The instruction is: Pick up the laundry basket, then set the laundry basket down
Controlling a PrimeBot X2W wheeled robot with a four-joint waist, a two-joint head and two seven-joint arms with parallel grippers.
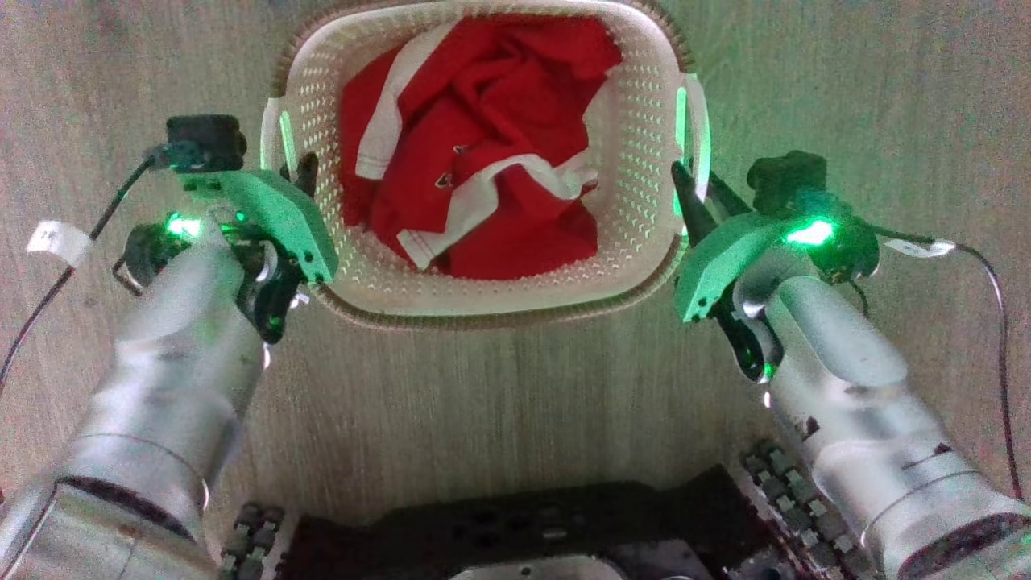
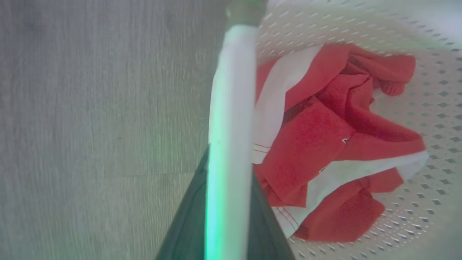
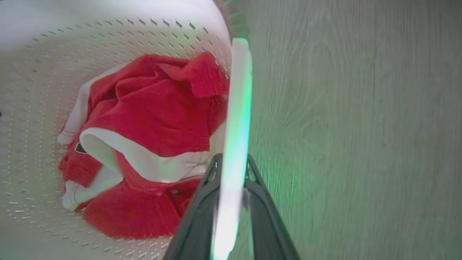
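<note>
The cream perforated laundry basket (image 1: 636, 121) with its brown rim sits at the top centre of the head view, holding a crumpled red and white garment (image 1: 483, 145). My left gripper (image 1: 296, 173) is shut on the white left loop handle (image 1: 270, 137). My right gripper (image 1: 691, 193) is shut on the right handle (image 1: 699, 121). In the left wrist view the handle (image 2: 231, 90) runs up between the dark fingers (image 2: 191, 216), beside the basket wall (image 2: 433, 108). The right wrist view shows the other handle (image 3: 238, 90) pinched between its fingertips (image 3: 216, 169). Whether the basket touches the floor I cannot tell.
Pale wood-grain floor (image 1: 515, 387) lies all around the basket. My dark wheeled base (image 1: 515, 524) is at the bottom edge. Thin black cables trail beside each arm, at the left (image 1: 48, 298) and at the right (image 1: 999, 322).
</note>
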